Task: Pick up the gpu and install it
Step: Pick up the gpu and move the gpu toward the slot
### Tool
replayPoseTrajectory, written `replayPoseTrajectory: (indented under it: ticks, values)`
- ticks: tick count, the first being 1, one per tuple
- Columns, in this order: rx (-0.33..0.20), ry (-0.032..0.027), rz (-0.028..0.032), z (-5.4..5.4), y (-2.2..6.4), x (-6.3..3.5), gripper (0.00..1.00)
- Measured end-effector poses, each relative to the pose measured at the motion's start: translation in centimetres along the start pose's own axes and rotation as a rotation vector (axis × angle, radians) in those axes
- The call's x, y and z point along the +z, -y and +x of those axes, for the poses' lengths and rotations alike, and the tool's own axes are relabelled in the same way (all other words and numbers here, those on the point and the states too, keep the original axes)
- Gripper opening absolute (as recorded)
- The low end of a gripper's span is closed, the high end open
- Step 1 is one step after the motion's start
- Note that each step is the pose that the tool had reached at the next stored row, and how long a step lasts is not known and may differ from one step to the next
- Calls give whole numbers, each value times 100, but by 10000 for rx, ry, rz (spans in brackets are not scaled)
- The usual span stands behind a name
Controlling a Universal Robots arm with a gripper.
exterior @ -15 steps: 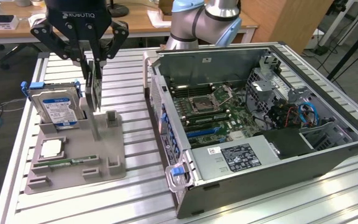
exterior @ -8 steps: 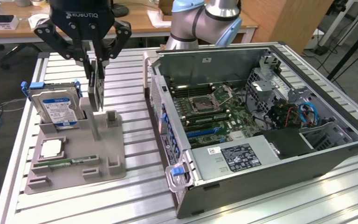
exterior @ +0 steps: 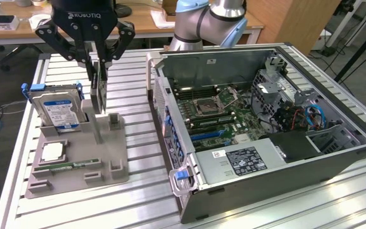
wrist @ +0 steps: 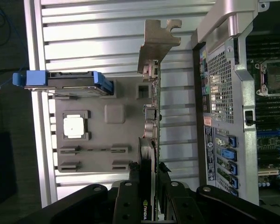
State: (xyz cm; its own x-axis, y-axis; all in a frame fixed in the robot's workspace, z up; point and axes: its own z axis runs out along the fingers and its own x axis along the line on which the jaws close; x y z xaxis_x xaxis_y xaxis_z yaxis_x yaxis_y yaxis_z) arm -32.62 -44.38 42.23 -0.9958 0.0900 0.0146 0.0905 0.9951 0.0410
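Black fingers [wrist: 129,198] stand narrow, pressed on the two flat faces of the gpu [exterior: 100,93], which is held over the grey holder [exterior: 100,160] on the table [exterior: 132,210]. The gpu stands on edge with its faces upright.

In the exterior view it shows end-on as a slim dark strip. It drops from the fingertips toward 6 o'clock, down to the holder's slot posts. Whether its lower edge sits in the slot or just above it, I cannot tell. Its long axis lies level and points to 12 o'clock in that view, away from the camera.

In the wrist view that axis reads as one thin line from the grip out to the silver bracket [wrist: 151,58], which forms the far end. The bracket's bent tab is at its tip. The line runs parallel to the perforated wall of the case [exterior: 278,181], beside it but apart. The grip is toward the end away from the bracket, where a logo shows on the gpu's top edge.

In the exterior view the drive [exterior: 57,109] stands upright in the holder at 9 o'clock of the gpu, just beside it. A chip [exterior: 53,151] lies flat and a memory stick [exterior: 65,167] stands on its long edge in the holder at 7 o'clock. The case lies open at 3 o'clock, with its board [exterior: 215,109] facing up. The arm [exterior: 202,21] rises at 2 o'clock.
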Motion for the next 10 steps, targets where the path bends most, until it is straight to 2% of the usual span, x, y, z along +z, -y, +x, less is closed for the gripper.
replayPoseTrajectory:
  ticks: [10]
  values:
    - [-1,-1,1,-74,-6,-1,26]
